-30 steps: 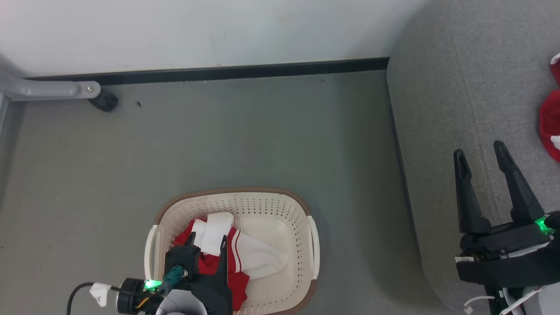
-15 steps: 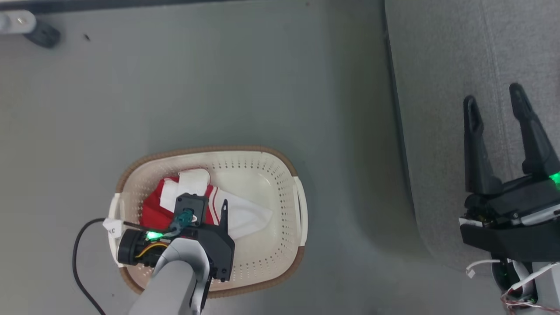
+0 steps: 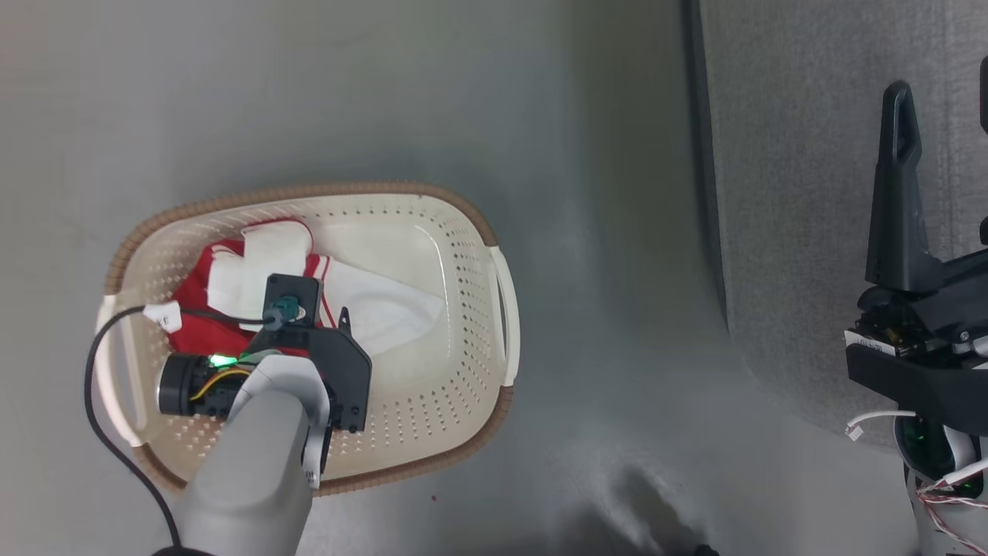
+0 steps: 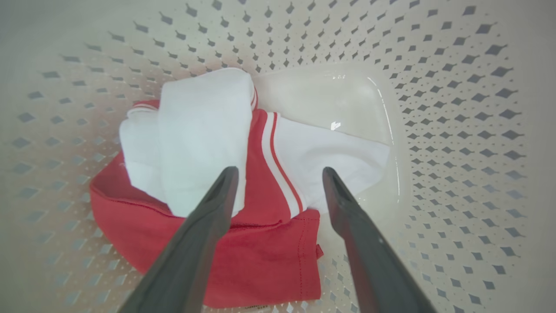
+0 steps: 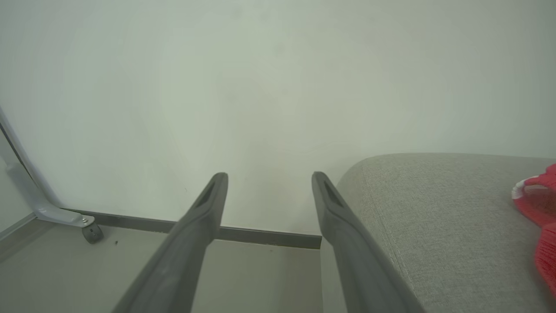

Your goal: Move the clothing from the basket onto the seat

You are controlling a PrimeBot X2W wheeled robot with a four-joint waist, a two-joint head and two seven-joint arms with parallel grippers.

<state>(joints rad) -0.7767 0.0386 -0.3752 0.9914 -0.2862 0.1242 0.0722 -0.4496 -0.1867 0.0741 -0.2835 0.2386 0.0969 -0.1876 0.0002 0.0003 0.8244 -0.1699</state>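
head view, basket: the basket (image 3: 463,224) stands on the floor (image 3: 386,93), with the seat (image 3: 787,193) well apart on the basket's right.
head view, clothing: the clothing (image 3: 386,313) is bunched in the basket's left half, and a white tongue of it reaches past the basket's middle into its right half.
head view, left gripper: the left gripper (image 3: 316,310) points down inside the basket, right over the heap. this is plainly the nearer arm.
head view, right gripper: the right gripper (image 3: 940,100) hangs over the seat, well to the basket's right.
left wrist view, gap: the fingers are spread and nothing is caught between them. the red striped band lies straight ahead between the tips, with a white fold beyond one tip and the white tongue beyond the other.
left wrist view, long axis: the heap runs side to side across the basket's floor, along the line on which the fingers close. a straight descent would likely pinch its middle.
left wrist view, contact: cannot tell whether the tips touch the fabric.
right wrist view, right gripper: the fingers are apart and empty, aimed past the seat's corner at the wall (image 5: 260,87).
right wrist view, seat: a second red piece (image 5: 538,208) already lies on the seat, outside the basket.
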